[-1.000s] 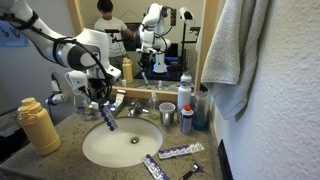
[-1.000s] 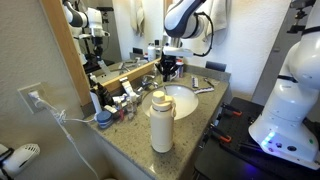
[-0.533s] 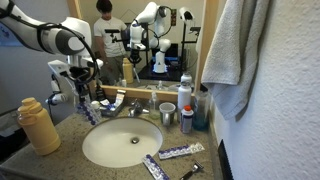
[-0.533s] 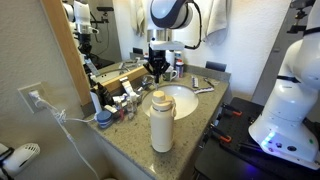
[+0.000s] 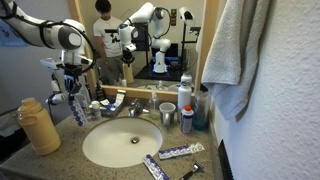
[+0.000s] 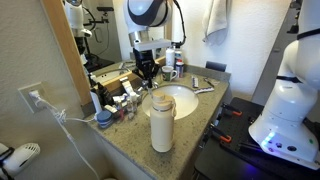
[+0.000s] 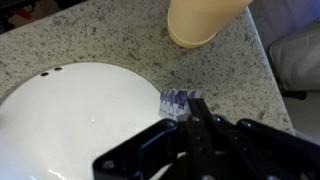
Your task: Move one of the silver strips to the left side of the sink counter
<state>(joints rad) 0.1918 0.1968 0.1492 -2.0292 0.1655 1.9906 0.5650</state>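
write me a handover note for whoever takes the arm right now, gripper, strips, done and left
Gripper: shut on the silver strip, which sticks out past the fingertips.
Position: above the sink counter, left of the basin, between it and the yellow bottle. The strip is not set down yet.
Two other strips lie at the front right of the counter, beside a small dark object.
Done: one strip is lifted and over the left side.
Left: lower it onto the bare counter clear of the basin rim, open, back away.
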